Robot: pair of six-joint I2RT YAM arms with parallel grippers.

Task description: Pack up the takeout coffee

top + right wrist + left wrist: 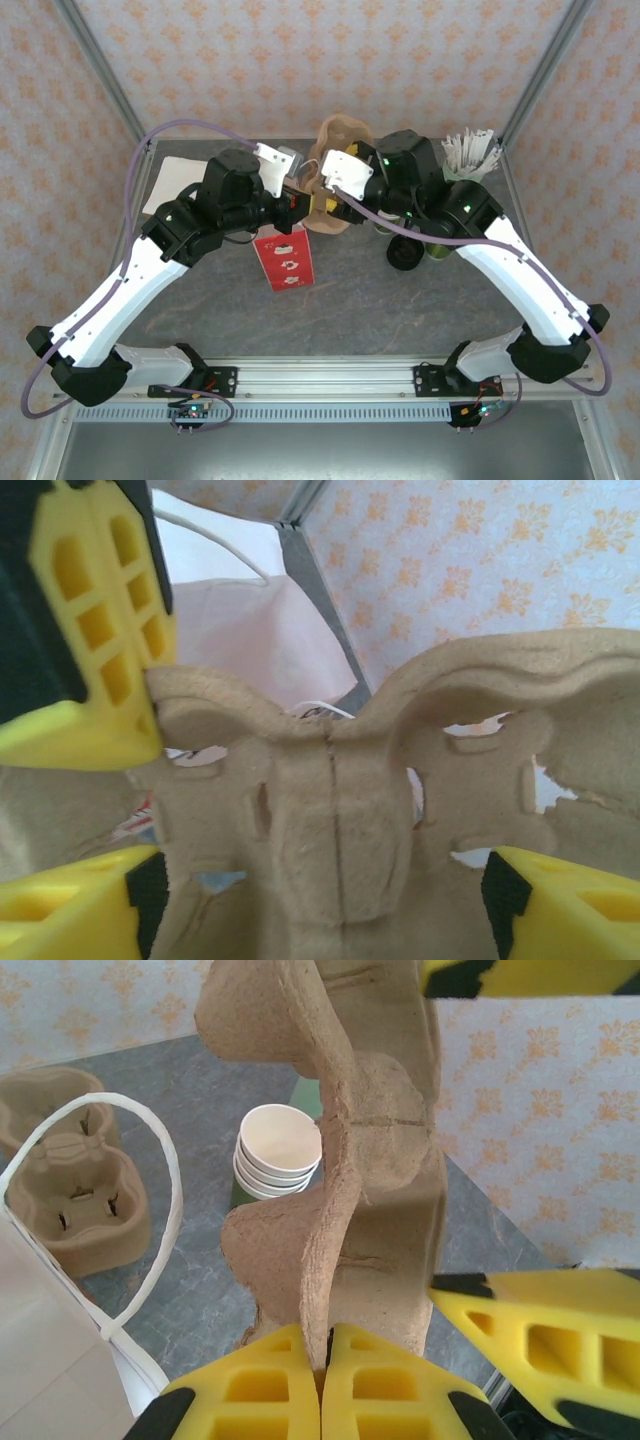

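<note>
The takeout coffee shows as a nested stack of dark green cups, cream inside and lidless, on the table behind the carrier. More green cups and a black lid lie partly hidden under my right arm. My left gripper is shut on the edge of a brown pulp cup carrier, holding it upright above the table. My right gripper faces the carrier's broad side with jaws wide apart. Its fingers reach the carrier; I cannot tell whether they touch it.
A white paper bag with a loop handle lies at the left. More pulp carriers sit stacked behind it. The bag's printed front is red and white. The mint cup of white sticks stands back right. Patterned walls enclose the table.
</note>
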